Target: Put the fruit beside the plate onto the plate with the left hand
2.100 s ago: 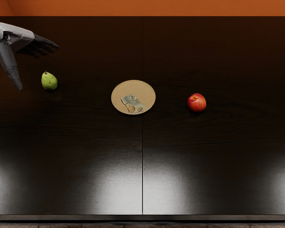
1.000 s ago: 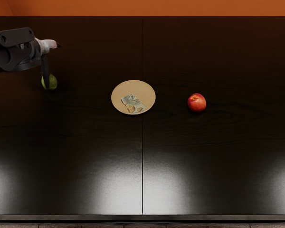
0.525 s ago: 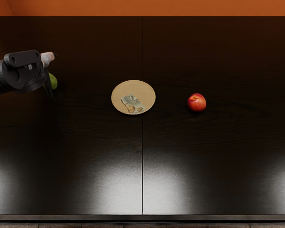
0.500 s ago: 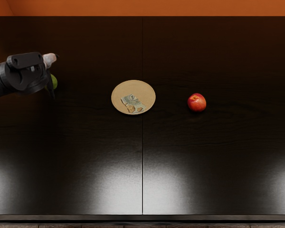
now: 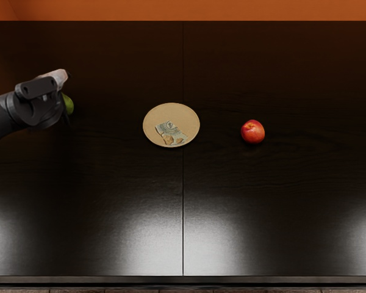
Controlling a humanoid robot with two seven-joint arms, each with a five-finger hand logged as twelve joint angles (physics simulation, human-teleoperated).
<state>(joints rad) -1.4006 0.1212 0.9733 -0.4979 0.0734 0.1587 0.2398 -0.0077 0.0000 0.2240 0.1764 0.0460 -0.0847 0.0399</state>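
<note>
A green pear (image 5: 68,105) lies on the dark table at the far left; only a sliver of it shows. My left hand (image 5: 47,97) sits over it from the left and hides most of it, its dark wrist pointing toward the picture's left edge. How the hand stands around the pear is hidden. The tan plate (image 5: 154,117) with a printed pattern in its middle lies near the table's centre, well to the right of the pear. A red apple (image 5: 252,131) rests on the table right of the plate. The right arm is out of view.
The dark glossy table (image 5: 110,201) has a seam running front to back at mid-picture, passing under the plate's right half. An orange wall (image 5: 183,9) borders the table's far edge.
My left hand came down from the upper left onto the pear and turned, so its dark back now covers the fruit. The pear, plate and apple have not moved.
</note>
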